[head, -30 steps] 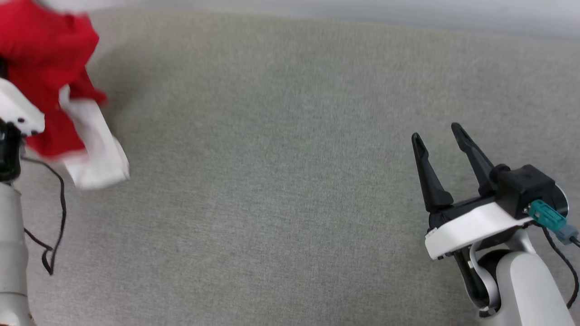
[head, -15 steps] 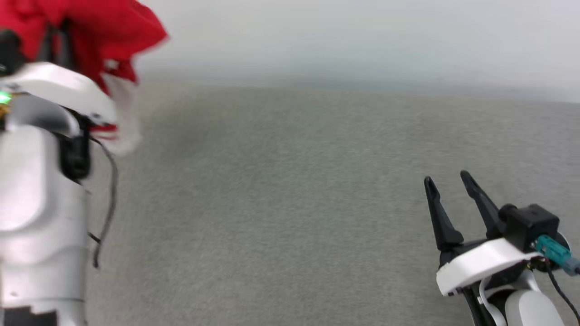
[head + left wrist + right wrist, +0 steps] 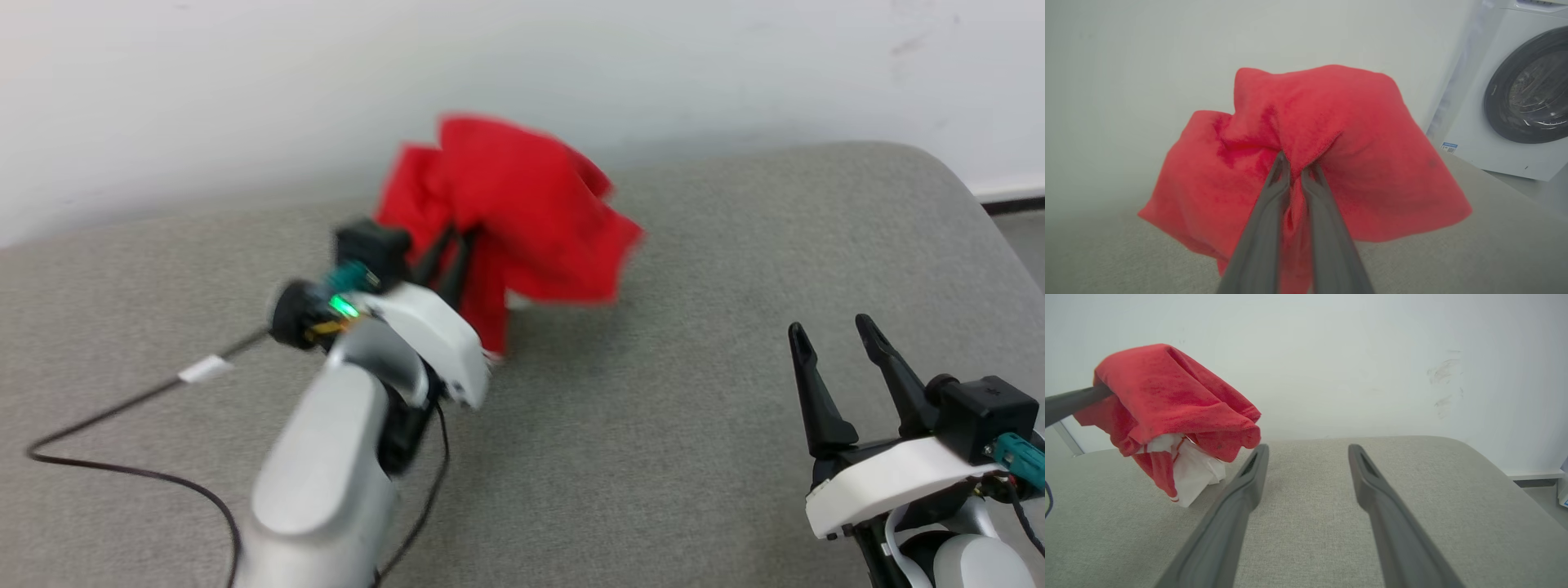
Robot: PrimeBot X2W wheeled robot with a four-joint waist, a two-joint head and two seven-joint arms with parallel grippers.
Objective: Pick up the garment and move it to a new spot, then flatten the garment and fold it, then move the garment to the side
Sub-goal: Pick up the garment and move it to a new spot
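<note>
Garment: the garment [image 3: 522, 204] is a bunched red bundle hanging clear above the surface [image 3: 653, 457], over its rear middle. In the right wrist view a white sleeve dangles beneath it.
Left gripper: the left gripper [image 3: 447, 249] is clenched on a pinch of the red cloth, fingers nearly together.
Right gripper: the right gripper [image 3: 831, 328] is released and empty, jaws spread wide, high over the surface's near right part.
Just changed: a second ago the bundle hung over the surface's far left. The head camera has swung since, yet the cloth now sits much closer to the surface's middle.
Meaning: the carry to a new spot looks nearly complete. Lowering and letting go probably come next, while flattening and folding are not yet begun.
</note>
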